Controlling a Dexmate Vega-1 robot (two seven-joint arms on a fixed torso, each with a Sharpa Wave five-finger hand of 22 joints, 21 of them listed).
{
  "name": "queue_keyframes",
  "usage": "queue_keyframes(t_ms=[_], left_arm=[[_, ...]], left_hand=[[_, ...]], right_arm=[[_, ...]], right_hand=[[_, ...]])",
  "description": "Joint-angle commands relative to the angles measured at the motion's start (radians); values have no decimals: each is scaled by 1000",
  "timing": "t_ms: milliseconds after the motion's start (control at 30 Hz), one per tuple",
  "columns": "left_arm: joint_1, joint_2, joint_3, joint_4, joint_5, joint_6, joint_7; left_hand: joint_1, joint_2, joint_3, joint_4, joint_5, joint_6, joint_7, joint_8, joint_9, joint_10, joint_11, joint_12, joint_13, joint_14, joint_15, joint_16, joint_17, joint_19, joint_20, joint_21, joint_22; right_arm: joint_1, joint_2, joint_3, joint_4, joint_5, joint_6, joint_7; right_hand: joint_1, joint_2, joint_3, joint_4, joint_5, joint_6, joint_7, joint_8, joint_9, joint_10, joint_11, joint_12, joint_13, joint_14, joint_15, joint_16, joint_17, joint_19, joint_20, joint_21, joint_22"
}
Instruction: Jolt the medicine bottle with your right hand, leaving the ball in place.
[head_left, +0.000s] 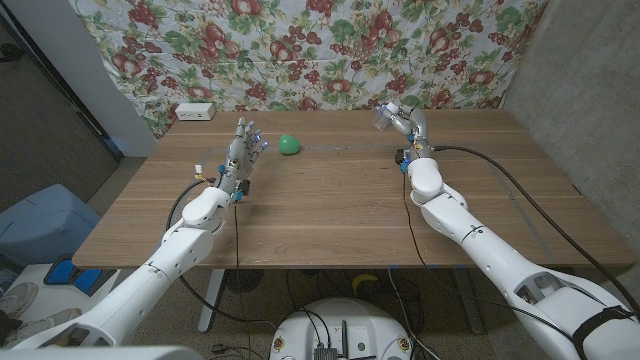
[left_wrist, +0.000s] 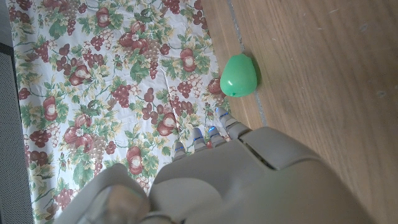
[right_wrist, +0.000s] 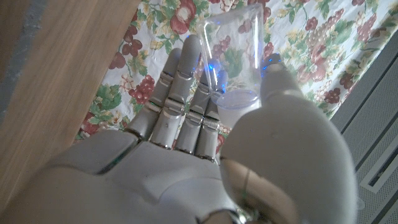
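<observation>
A clear medicine bottle (head_left: 384, 118) with a white cap is lifted off the wooden table (head_left: 330, 200) near its far edge. My right hand (head_left: 405, 125) grips it; in the right wrist view the bottle (right_wrist: 233, 59) sits between the thumb and the straight fingers (right_wrist: 180, 93). The green ball (head_left: 289, 145) lies on the table at the back, left of the middle. My left hand (head_left: 242, 152) stands just left of the ball with its fingers stretched out and apart, holding nothing. The left wrist view shows the ball (left_wrist: 239, 75) a short way beyond the left fingertips (left_wrist: 217, 127).
A floral cloth (head_left: 330, 50) hangs behind the table's far edge. A white power strip (head_left: 194, 112) lies at the back left corner. Bare wood stretches between the two arms. A blue bin (head_left: 40, 225) stands on the floor at the left.
</observation>
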Motion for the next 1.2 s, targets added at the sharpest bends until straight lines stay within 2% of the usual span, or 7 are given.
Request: queue_keyframes(t_ms=[33,267,633,733,767,867,1200], left_arm=[[8,5,-7,-5,-4,-8,-4],[10,7,-9,-5,-7,-10,-7],[13,10,-11,-5,-11,-8,-11],[14,10,-12,-5,-12,-9,-11],[15,11,-12,-5,-12,-9,-12],[15,12,-13,-4,-13,-10,-13],[12,13,-14,0,-15,-9,-18]], left_hand=[[-2,74,-1,7,7,-43,-9,3,6,-40,-1,7,4,-164,-207,6,3,7,-63,6,3],[-2,74,-1,7,7,-43,-9,3,6,-40,-1,7,4,-164,-207,6,3,7,-63,6,3],[-2,74,-1,7,7,-43,-9,3,6,-40,-1,7,4,-164,-207,6,3,7,-63,6,3],[-2,74,-1,7,7,-43,-9,3,6,-40,-1,7,4,-164,-207,6,3,7,-63,6,3],[-2,74,-1,7,7,-43,-9,3,6,-40,-1,7,4,-164,-207,6,3,7,-63,6,3],[-2,74,-1,7,7,-43,-9,3,6,-40,-1,7,4,-164,-207,6,3,7,-63,6,3],[-2,74,-1,7,7,-43,-9,3,6,-40,-1,7,4,-164,-207,6,3,7,-63,6,3]], right_arm=[[-13,29,27,-1,7,26,-56],[-16,19,20,-16,-4,4,-51],[-13,-58,-29,-75,-82,-88,4],[-11,-84,-40,-99,-93,-120,35],[-2,-115,-55,-121,-106,-154,79],[17,-158,-77,-143,-110,-198,163],[31,-199,-101,-185,-115,-285,239]], right_hand=[[250,250,-4,1,2,10,1,-6,2,11,0,-1,2,134,-150,0,4,-8,-156,9,0],[251,251,-6,2,3,11,-1,-6,2,11,-3,-2,6,136,-150,-4,7,-13,-156,16,-3],[253,251,-11,2,3,12,-2,-9,3,13,-5,-7,11,140,-149,-10,13,-23,-156,32,-7],[253,251,-11,2,3,13,-2,-9,3,12,-5,-8,12,140,-149,-11,13,-25,-156,34,-8],[253,251,-12,2,3,13,-2,-9,3,13,-5,-9,11,140,-149,-12,13,-26,-156,35,-8],[253,251,-13,3,3,12,-2,-10,3,11,-4,-10,13,140,-149,-12,15,-27,-156,38,-9],[256,250,-16,2,3,12,-3,-13,3,13,-1,-16,13,138,-150,-20,20,-37,-156,51,-13]])
